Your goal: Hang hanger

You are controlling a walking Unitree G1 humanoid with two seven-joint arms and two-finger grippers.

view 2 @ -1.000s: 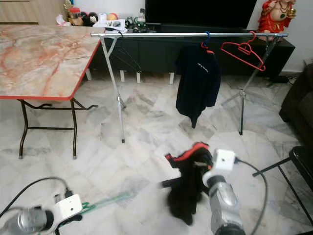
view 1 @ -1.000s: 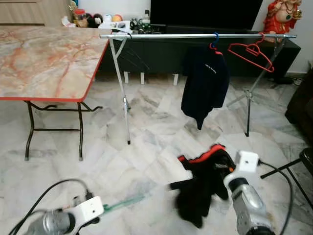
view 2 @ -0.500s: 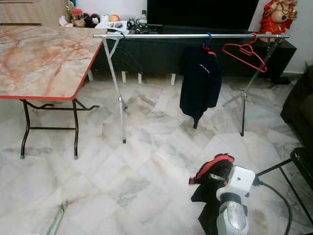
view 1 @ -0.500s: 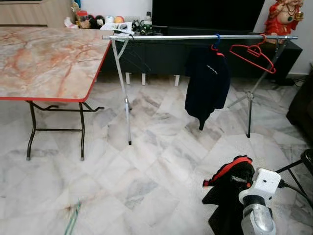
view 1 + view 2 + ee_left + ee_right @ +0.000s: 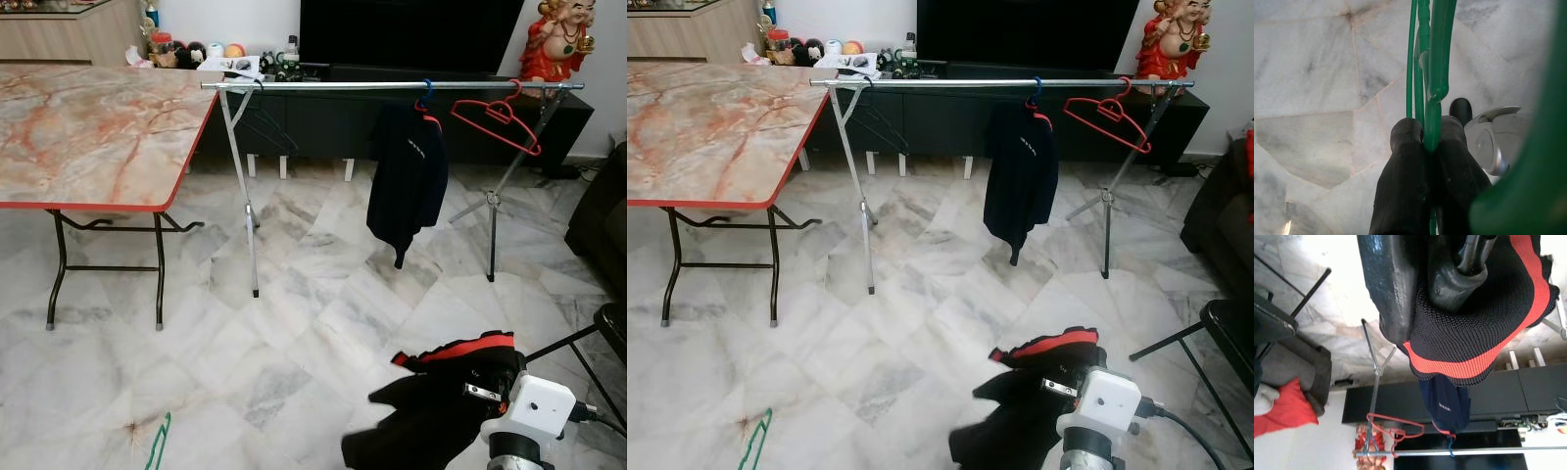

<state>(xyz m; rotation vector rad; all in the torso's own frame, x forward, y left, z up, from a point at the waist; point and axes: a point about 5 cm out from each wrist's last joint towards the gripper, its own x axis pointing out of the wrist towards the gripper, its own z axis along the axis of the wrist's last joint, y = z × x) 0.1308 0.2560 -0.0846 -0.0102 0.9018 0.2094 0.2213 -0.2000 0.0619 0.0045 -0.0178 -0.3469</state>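
My left gripper (image 5: pixel 1426 131) is shut on a thin green hanger (image 5: pixel 1433 73), held low over the marble floor. A tip of that hanger (image 5: pixel 155 448) pokes in at the bottom left of the eye views. A black garment with red trim (image 5: pixel 441 401) is bunched around my right gripper (image 5: pixel 1475 257), which is shut on it low at the right, in front of my white wrist housing (image 5: pixel 534 411). Ahead stands a silver clothes rack (image 5: pixel 392 86). On it hang a navy shirt (image 5: pixel 407 176) on a blue hanger and a bare red hanger (image 5: pixel 502 113).
A marble-topped folding table (image 5: pixel 88 127) with a red edge stands on the left. Behind the rack is a dark TV console (image 5: pixel 323 108). A dark sofa (image 5: pixel 1225 211) and black stand legs (image 5: pixel 578 338) lie at the right. Open floor lies between me and the rack.
My right arm has dropped and swung right with the black garment. My left arm has sunk below the eye views, leaving the hanger's tip showing. The camera has shifted slightly.
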